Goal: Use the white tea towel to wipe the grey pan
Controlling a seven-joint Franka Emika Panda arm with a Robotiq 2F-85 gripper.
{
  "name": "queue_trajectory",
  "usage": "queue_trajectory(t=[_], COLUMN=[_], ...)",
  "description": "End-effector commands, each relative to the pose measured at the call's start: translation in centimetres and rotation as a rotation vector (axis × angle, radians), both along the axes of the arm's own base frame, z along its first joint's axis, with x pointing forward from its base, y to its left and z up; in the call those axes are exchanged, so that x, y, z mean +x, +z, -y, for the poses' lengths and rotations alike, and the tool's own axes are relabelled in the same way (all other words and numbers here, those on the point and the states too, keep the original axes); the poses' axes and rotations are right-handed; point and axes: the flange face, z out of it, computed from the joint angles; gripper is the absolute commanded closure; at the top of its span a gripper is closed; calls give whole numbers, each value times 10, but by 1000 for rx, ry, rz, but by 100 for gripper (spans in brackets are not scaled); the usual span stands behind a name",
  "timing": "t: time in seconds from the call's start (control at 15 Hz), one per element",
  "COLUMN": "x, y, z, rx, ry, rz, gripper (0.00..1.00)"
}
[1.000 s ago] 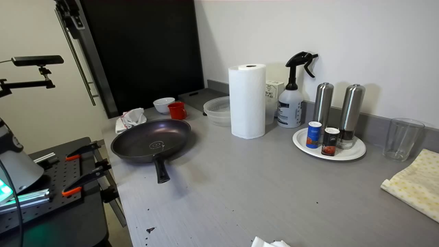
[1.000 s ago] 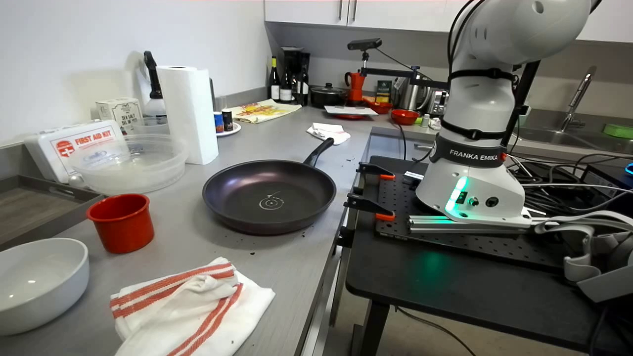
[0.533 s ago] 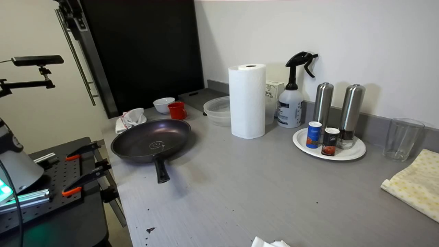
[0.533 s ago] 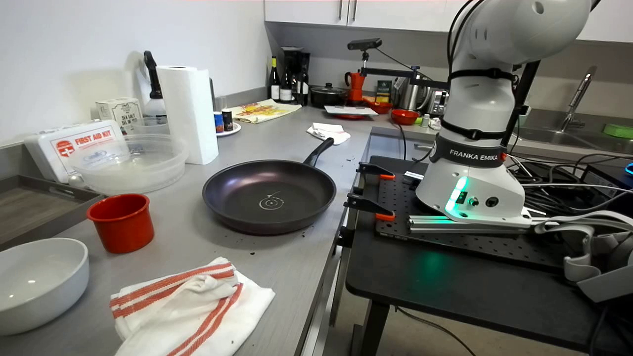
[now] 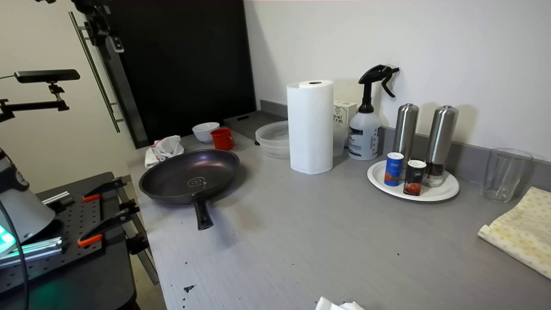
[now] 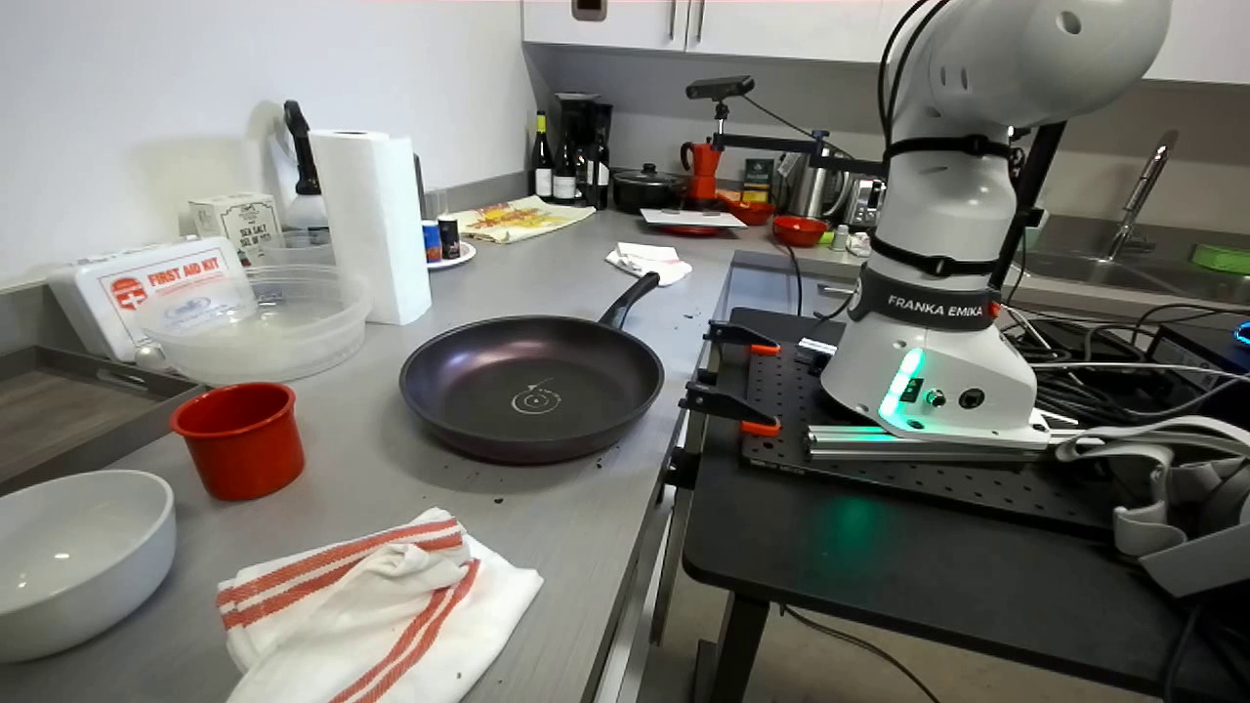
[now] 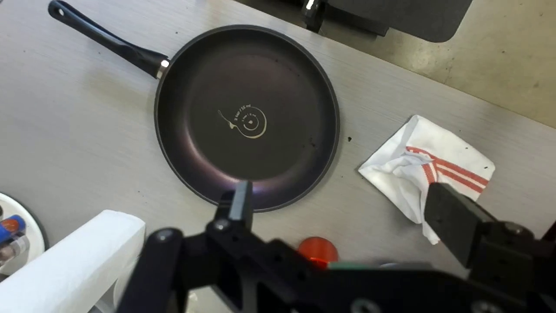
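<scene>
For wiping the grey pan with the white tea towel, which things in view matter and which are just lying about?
For the job:
grey pan
red-striped white tea towel, probably the one meant
gripper, open

Just lying about, among others:
second white cloth, presumably
red cup
white bowl
paper towel roll
spray bottle
first aid kit

1. In the wrist view, the pan (image 7: 246, 113) lies on the surface (image 7: 95, 156), its handle (image 7: 112, 42) towards 10 o'clock.
2. From the pan's centre: tea towel (image 7: 419, 174) between 3 and 4 o'clock, cup (image 7: 318, 250) at 5, paper roll (image 7: 82, 261) between 7 and 8.
3. In an exterior view, the plate (image 5: 443, 192) sits at the paper roll's 4 o'clock, two grinders (image 5: 442, 137) and two shakers (image 5: 394, 170) on it.
</scene>
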Motion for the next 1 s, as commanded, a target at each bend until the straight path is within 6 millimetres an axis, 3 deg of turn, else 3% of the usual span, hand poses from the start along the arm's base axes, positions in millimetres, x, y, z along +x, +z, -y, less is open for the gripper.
queue_trajectory(t=[0.0, 0.93], x=[17, 66], y=[-18, -120], z=[-16, -70], rx=[10, 26], ry=[76, 214], rz=[-45, -161], gripper=[0, 0])
